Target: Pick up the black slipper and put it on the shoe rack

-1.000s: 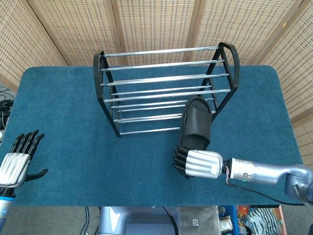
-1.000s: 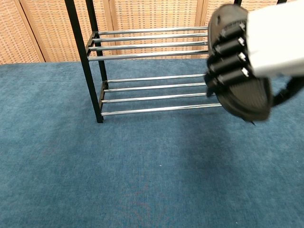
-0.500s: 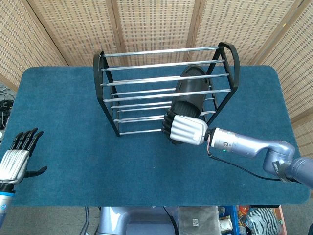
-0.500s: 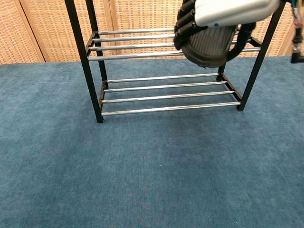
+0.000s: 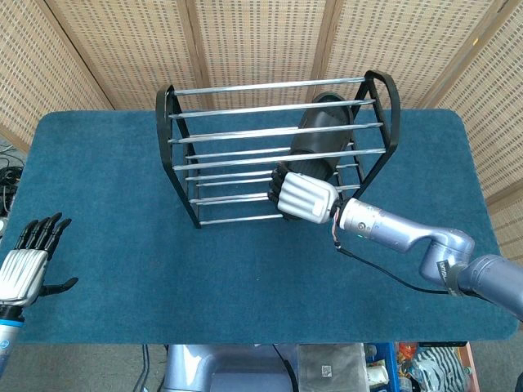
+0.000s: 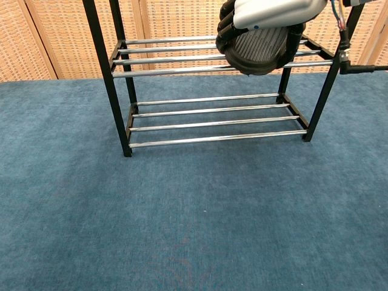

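Since a second ago the right hand (image 5: 305, 197) has carried the black slipper (image 5: 320, 138) up from the table's near right part and in among the rails of the shoe rack (image 5: 181, 155), toward the table's far edge. Its fingers stay clamped around the heel so the toe leads inward. In the chest view the sole hangs at the upper rails, seemingly not yet settled on them. By the near left corner the left hand (image 5: 24, 261) idles, fingers apart and holding nothing.
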`<state>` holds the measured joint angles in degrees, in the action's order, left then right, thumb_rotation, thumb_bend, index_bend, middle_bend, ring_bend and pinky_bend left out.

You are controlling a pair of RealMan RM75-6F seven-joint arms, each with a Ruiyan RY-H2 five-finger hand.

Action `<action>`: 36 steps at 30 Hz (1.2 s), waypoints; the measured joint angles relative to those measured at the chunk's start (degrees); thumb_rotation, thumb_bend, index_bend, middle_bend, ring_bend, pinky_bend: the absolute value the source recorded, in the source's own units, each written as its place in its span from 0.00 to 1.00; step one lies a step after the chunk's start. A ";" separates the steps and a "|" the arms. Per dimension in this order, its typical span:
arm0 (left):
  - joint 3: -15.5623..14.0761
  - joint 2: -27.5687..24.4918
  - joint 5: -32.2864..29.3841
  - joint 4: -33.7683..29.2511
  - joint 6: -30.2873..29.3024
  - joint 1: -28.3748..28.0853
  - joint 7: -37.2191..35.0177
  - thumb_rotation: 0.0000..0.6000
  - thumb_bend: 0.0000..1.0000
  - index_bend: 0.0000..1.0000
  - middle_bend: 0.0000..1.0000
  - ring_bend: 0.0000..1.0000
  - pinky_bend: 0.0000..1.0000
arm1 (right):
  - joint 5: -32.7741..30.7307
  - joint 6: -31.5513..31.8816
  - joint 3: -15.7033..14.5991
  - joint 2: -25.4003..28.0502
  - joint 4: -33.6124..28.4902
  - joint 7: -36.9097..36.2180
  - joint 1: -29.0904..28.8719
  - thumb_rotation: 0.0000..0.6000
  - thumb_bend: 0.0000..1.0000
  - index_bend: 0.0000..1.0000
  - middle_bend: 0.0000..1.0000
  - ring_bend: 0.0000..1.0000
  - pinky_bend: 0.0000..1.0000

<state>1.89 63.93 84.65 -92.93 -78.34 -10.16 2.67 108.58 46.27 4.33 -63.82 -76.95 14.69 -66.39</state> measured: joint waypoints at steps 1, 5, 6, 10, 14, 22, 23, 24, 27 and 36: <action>0.00 -0.02 0.01 0.01 -0.05 0.01 -0.06 1.00 0.14 0.00 0.00 0.00 0.00 | -0.50 -0.56 0.12 0.09 -0.16 0.50 0.00 1.00 0.78 0.29 0.13 0.06 0.25; -0.02 -0.12 0.08 0.01 -0.17 0.04 -0.28 1.00 0.14 0.00 0.00 0.00 0.00 | -2.95 -2.72 0.88 0.67 -1.34 3.67 0.20 1.00 0.50 0.10 0.00 0.00 0.03; -0.03 -0.15 0.11 0.00 -0.19 0.04 -0.31 1.00 0.14 0.00 0.00 0.00 0.00 | -3.65 -3.17 1.09 0.81 -1.70 4.53 0.29 1.00 0.47 0.08 0.00 0.00 0.00; -0.12 -0.21 0.29 -0.04 -0.31 0.07 -0.45 1.00 0.14 0.00 0.00 0.00 0.00 | -6.54 -4.54 1.99 1.37 -3.70 8.41 0.94 1.00 0.43 0.05 0.00 0.00 0.00; -0.18 -0.33 0.54 -0.15 -0.60 0.15 -0.62 1.00 0.14 0.00 0.00 0.00 0.00 | -8.22 -4.82 2.61 1.90 -6.26 11.98 1.93 1.00 0.43 0.05 0.00 0.00 0.00; -0.38 -0.41 0.94 -0.11 -0.88 0.27 -0.91 1.00 0.14 0.00 0.00 0.00 0.00 | -7.36 -1.99 1.84 3.03 -10.32 14.68 4.08 1.00 0.41 0.05 0.00 0.00 0.00; -0.41 -0.42 1.01 -0.12 -0.92 0.28 -0.92 1.00 0.14 0.00 0.00 0.00 0.00 | -6.69 -0.97 1.53 3.21 -10.83 14.98 4.57 1.00 0.39 0.05 0.00 0.00 0.00; -0.45 -0.44 1.15 -0.15 -1.03 0.32 -0.94 1.00 0.14 0.00 0.00 0.00 0.00 | -6.18 -0.10 1.30 3.33 -11.20 15.20 5.00 1.00 0.37 0.05 0.00 0.00 0.00; -0.54 -0.52 1.38 -0.20 -1.34 0.45 -1.12 1.00 0.14 0.00 0.00 0.00 0.00 | -4.71 3.10 0.59 3.65 -12.14 16.03 6.70 1.00 0.34 0.04 0.00 0.00 0.00; -1.03 -0.96 2.79 -0.56 -2.82 1.11 -1.67 1.00 0.14 0.00 0.00 0.00 0.00 | -1.56 18.56 -3.23 3.48 -12.94 15.12 17.36 1.00 0.32 0.03 0.00 0.00 0.00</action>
<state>0.87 62.97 87.44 -93.48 -81.16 -9.05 0.99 107.03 64.83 1.11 -60.34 -89.89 29.80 -49.03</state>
